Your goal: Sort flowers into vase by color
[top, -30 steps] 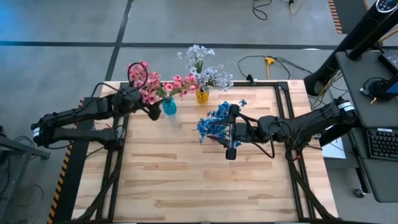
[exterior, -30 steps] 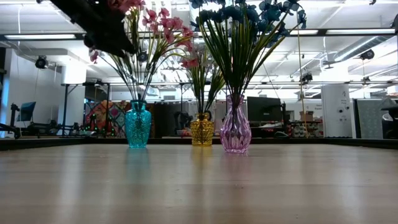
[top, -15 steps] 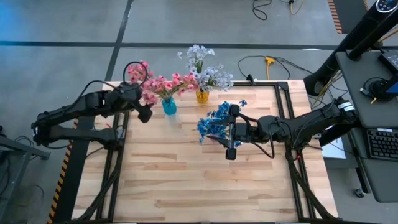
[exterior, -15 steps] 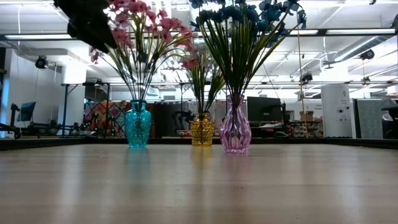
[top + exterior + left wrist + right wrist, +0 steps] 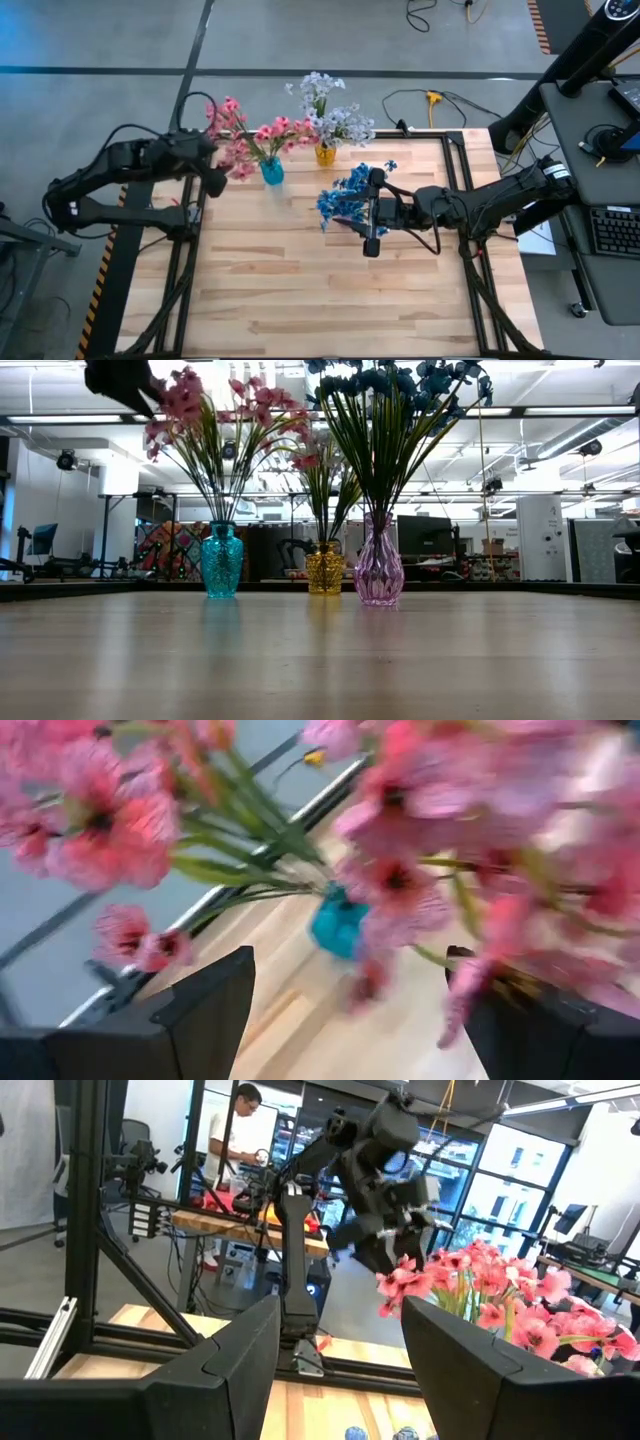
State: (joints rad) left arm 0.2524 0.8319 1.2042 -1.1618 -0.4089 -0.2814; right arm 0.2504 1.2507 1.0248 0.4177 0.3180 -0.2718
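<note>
Three vases stand near the table's far edge. A teal vase point(image 5: 272, 172) point(image 5: 222, 560) holds the pink flowers point(image 5: 255, 135) point(image 5: 400, 880). The white-lavender flowers point(image 5: 325, 105) stand in a yellow vase point(image 5: 326, 154). In the low view a purple vase point(image 5: 379, 565) holds the blue flowers point(image 5: 348, 198). My left gripper point(image 5: 216, 184) point(image 5: 350, 960) hangs open, raised, left of the pink blooms, with nothing between its fingers. My right gripper point(image 5: 368, 215) point(image 5: 340, 1305) is open beside the blue blooms, pointing toward the table's left.
The near half of the wooden table point(image 5: 330, 290) is bare. A cable with a yellow plug point(image 5: 432, 99) lies on the floor beyond the far edge. A desk with a keyboard point(image 5: 610, 230) stands to the right. A person point(image 5: 235, 1130) stands in the room behind.
My left gripper has drawn back from the pink flowers toward the table's left edge and risen, its fingers staying open. The pink sprays have stayed in the teal vase. My right gripper has kept still.
</note>
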